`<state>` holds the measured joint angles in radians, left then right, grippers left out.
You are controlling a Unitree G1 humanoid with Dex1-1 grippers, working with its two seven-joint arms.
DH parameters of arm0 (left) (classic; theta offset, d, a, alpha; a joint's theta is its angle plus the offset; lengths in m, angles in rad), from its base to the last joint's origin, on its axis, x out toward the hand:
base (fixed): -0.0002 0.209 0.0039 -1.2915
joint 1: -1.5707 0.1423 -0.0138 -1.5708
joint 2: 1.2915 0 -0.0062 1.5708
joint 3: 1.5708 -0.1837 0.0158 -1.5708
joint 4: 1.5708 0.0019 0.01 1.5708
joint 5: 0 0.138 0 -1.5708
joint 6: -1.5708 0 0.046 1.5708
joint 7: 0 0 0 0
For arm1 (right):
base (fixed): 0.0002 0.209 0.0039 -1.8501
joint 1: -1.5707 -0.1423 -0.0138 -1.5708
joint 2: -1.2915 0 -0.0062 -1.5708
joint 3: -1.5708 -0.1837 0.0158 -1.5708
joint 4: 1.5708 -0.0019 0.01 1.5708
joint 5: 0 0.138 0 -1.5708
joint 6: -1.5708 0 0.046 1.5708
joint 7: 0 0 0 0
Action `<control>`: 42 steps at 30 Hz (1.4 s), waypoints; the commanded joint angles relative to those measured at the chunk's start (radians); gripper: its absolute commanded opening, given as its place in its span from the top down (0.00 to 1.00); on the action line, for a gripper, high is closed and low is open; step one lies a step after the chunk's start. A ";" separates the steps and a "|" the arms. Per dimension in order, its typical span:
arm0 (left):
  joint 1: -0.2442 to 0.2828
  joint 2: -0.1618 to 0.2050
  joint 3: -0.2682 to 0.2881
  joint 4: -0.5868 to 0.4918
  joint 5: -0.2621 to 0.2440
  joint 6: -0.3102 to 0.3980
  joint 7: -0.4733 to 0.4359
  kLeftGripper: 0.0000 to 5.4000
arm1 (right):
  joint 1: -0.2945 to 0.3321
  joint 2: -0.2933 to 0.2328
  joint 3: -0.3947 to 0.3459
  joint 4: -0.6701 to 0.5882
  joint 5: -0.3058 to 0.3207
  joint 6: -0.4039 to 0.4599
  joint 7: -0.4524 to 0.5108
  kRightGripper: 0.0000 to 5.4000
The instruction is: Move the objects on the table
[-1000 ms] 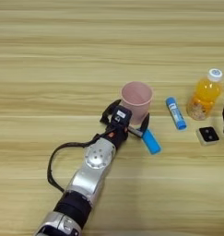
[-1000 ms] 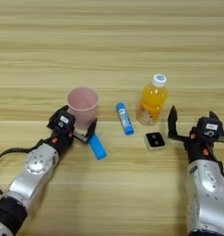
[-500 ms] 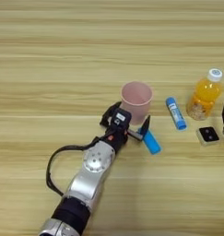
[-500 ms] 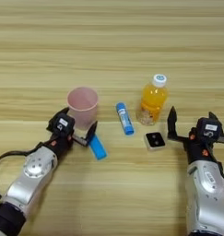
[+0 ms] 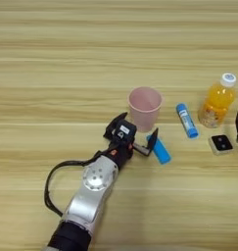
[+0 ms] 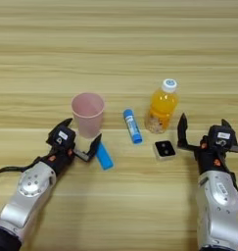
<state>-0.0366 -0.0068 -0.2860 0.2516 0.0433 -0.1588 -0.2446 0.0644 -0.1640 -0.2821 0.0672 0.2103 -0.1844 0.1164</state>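
Objects sit in a loose row on the table (image 6: 118, 44): the pink cup (image 6: 87, 114) upright at left, the blue tube (image 6: 132, 126) lying beside it, the orange-juice bottle (image 6: 162, 106) upright, and the beige square (image 6: 164, 149) just in front of the bottle. The blue flat bar (image 6: 104, 155) lies below the cup. None of these has moved over the last second. The left gripper (image 6: 80, 138) has pulled back slightly toward the robot; its fingers stand spread wide just below the cup, one tip near the bar, possibly touching it. The right gripper (image 6: 202, 132) is unchanged, spread wide and empty, right of the square.
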 commanded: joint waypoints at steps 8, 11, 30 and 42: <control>0.071 0.059 0.003 -0.113 -0.015 0.049 -0.065 0.00 | 0.009 0.005 0.002 -0.027 -0.004 0.010 -0.004 0.00; 0.078 0.073 0.001 -0.122 -0.019 0.048 -0.087 0.00 | 0.008 0.005 0.002 -0.027 -0.005 0.011 -0.005 0.00; 0.139 0.159 0.069 -0.189 -0.037 0.072 -0.119 0.00 | -0.003 0.014 0.003 -0.012 -0.016 0.008 -0.016 0.00; 0.122 0.176 0.142 -0.154 -0.030 0.105 -0.071 0.00 | -0.006 0.021 0.013 -0.012 -0.025 0.006 -0.028 0.00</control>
<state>0.0994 0.1693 -0.1638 0.0790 0.0128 -0.0811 -0.3361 0.0661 -0.1481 -0.2730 0.0533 0.1893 -0.1846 0.0938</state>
